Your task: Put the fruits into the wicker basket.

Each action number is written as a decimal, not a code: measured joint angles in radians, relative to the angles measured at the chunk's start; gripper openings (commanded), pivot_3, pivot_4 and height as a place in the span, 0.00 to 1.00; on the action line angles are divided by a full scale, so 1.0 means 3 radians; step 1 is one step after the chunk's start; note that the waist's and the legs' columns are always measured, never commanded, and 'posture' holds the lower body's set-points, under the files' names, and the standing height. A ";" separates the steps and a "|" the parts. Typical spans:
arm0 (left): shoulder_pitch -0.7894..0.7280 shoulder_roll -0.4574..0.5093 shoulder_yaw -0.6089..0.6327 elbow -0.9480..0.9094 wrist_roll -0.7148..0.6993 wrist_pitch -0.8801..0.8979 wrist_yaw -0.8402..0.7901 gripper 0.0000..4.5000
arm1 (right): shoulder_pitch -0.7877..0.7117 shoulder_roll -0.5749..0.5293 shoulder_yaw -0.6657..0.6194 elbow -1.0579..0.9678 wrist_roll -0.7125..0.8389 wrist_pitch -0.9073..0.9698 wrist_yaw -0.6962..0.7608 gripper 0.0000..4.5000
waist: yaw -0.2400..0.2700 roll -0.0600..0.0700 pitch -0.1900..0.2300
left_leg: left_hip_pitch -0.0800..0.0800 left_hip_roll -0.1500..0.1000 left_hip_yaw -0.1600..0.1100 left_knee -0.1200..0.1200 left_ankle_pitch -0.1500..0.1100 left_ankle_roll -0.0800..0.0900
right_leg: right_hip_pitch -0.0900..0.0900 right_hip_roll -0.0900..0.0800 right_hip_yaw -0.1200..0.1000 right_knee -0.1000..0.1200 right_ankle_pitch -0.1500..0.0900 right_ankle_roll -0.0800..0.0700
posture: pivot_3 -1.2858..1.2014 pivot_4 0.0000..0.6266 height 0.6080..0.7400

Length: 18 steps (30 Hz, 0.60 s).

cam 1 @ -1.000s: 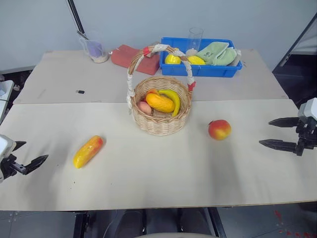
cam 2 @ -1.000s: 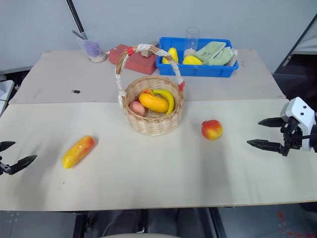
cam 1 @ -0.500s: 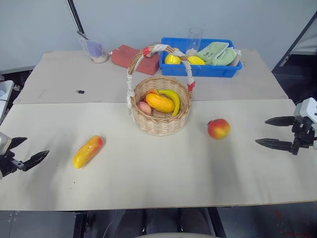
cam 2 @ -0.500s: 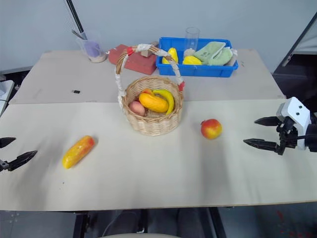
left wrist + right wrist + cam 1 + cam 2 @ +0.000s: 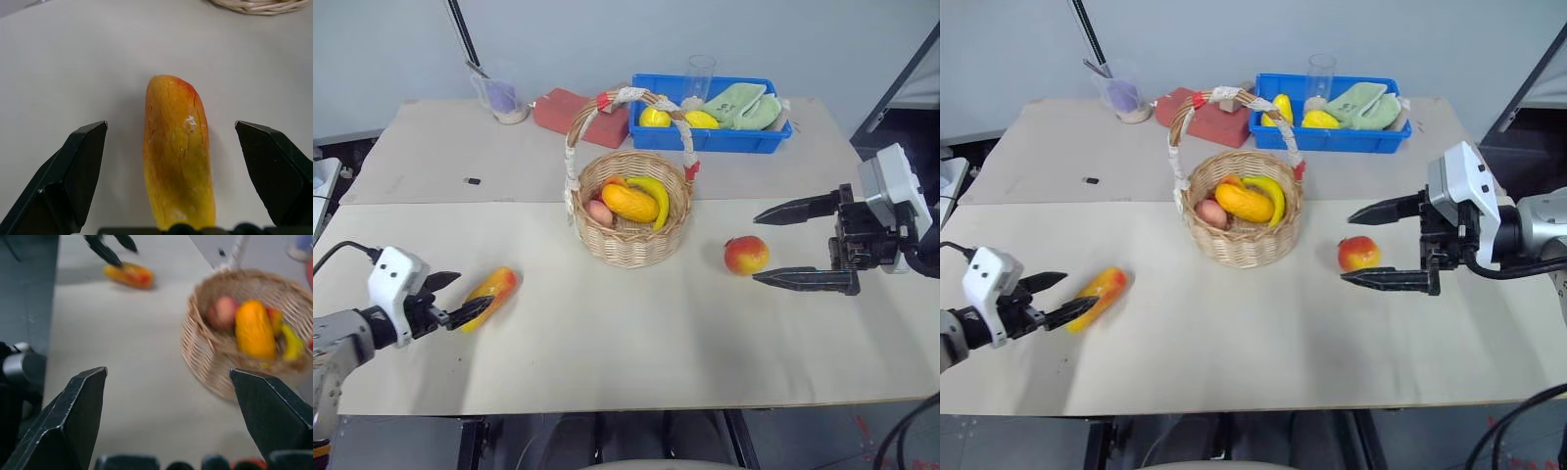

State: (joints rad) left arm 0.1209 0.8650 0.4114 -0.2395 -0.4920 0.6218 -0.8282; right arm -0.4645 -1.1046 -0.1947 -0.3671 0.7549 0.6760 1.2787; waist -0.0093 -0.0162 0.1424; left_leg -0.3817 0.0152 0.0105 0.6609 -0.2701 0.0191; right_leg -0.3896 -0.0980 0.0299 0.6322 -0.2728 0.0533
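Mango [image 5: 487, 297] lies on the table [image 5: 607, 333], left of the basket [image 5: 631, 220], between the spread fingers of the left gripper [image 5: 453, 299]. Right gripper [image 5: 778, 245] gapes wide high above the apple [image 5: 746, 255], not touching, right of the basket.

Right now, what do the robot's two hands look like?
Each ends in a boxy white housing with two long, pointed black fingers. The left gripper sits on a grey metal forearm with a thin black cable looping from it; the right gripper has black framework and cables behind it.
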 measured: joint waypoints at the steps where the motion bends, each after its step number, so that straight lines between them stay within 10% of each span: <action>1: -0.0031 -0.0010 -0.0041 0.0034 0.0022 -0.0012 0.0015 1.00 | -0.0046 0.0008 0.0027 -0.0014 0.0039 0.0032 -0.0008 0.98 | 0.0000 0.0000 0.0000 | -0.0001 0.0000 0.0000 0.0000 0.0000 0.0000 | -0.0001 0.0000 0.0000 -0.0001 0.0000 0.0000 | 0.52 0.24 1.00; 8: -0.0260 -0.0145 -0.0472 0.0383 0.0371 -0.0171 0.0179 1.00 | -0.0459 0.0217 0.0253 -0.0069 0.0183 0.0137 -0.0048 0.98 | -0.0006 -0.0002 -0.0001 | -0.0005 0.0000 -0.0001 0.0000 0.0000 0.0000 | -0.0003 0.0001 -0.0001 -0.0001 0.0000 0.0000 | 0.52 0.24 1.00; 15: -0.0278 -0.0220 -0.0514 0.0407 0.0460 -0.0310 0.0210 0.40 | -0.0474 0.0250 0.0310 -0.0060 0.0180 0.0141 -0.0053 1.00 | 0.0002 -0.0003 -0.0001 | -0.0007 -0.0001 -0.0002 0.0000 0.0000 0.0000 | -0.0005 -0.0003 -0.0001 -0.0001 0.0001 0.0000 | 0.52 0.24 1.00; 18: -0.0245 -0.0224 -0.0513 0.0403 0.0458 -0.0367 0.0170 0.35 | -0.0470 0.0250 0.0310 -0.0061 0.0178 0.0141 -0.0057 1.00 | -0.0003 -0.0002 -0.0001 | -0.0006 0.0000 -0.0002 0.0000 0.0000 0.0000 | -0.0005 -0.0004 -0.0001 0.0000 0.0001 0.0000 | 0.52 0.24 1.00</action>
State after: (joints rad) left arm 0.0474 0.7979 0.2574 -0.1185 -0.3546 0.5116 -0.7774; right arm -0.6054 -1.0296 -0.1017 -0.3853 0.8083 0.7184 1.2616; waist -0.0101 -0.0170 0.1422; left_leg -0.3836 0.0151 0.0100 0.6609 -0.2700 0.0192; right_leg -0.3911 -0.0993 0.0296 0.6321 -0.2726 0.0534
